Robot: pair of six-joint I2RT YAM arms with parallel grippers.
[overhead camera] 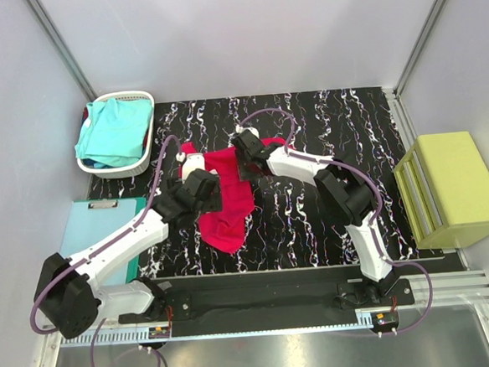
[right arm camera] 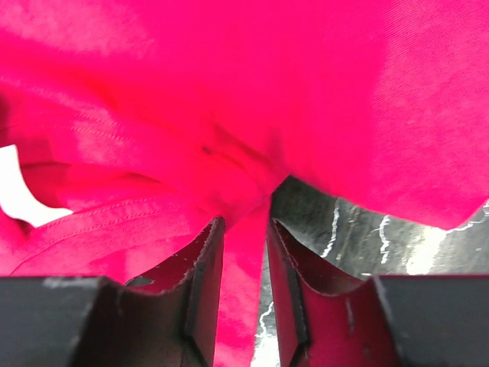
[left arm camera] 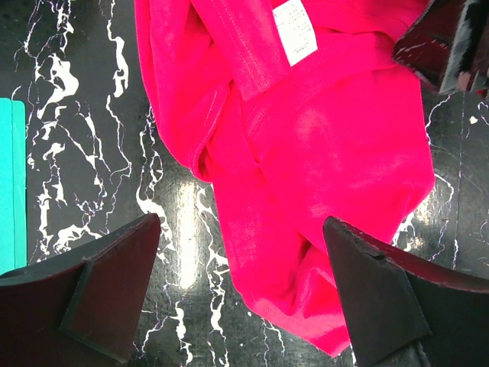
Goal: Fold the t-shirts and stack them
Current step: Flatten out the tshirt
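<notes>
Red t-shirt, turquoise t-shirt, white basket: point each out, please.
Red t-shirt (overhead camera: 228, 208), top external view, middle of its crumpled body.
Turquoise t-shirt (overhead camera: 115, 129), top external view, cloth heaped in the basket.
White basket (overhead camera: 113, 169), top external view, its near wall.

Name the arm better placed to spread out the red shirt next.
Right. The right pincer is part open low over the red t-shirt, so it could likely grip a fold soon. The left pincer hangs wide open above the cloth, gripping nothing.
</notes>
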